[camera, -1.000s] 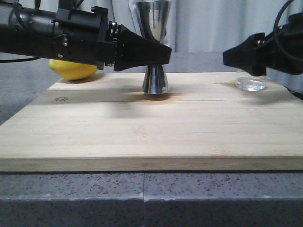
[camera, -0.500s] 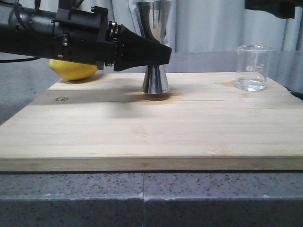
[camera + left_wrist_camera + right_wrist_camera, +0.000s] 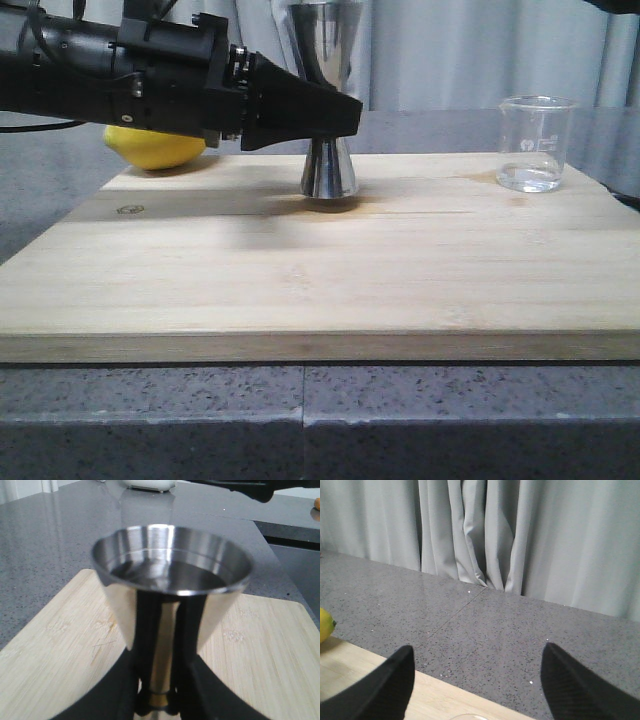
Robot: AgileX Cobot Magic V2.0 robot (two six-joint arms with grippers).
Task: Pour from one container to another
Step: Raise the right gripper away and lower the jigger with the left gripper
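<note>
Looks like the tail end of the job, or a pause in it. Left gripper (image 3: 335,118) clamped around the narrow waist of the steel jigger (image 3: 328,170), holding it upright near the back-middle of the wooden board (image 3: 300,290). In the left wrist view, fingers (image 3: 145,630) pinching just at the gold band (image 3: 160,699), and dark reflections in the upper cup – no clear sign of anything in there. Glass beaker (image 3: 534,142) standing free at the board's back right corner, well apart from the jigger, only a thin puddle of clear liquid in its bottom. Right gripper (image 3: 477,680) up high and spread wide, holding nothing – just curtain and counter past its tips.

Judging from that: pour possibly done, beaker set down. Next move likely just letting go of the jigger without tipping it – or, if more needed, regrasping the beaker.

Writing: faint printed graduations on the beaker, too small to read. Tiny stamped mark (image 3: 129,210) on the board, also unreadable. Lemon (image 3: 155,148) lurking behind the left arm.
</note>
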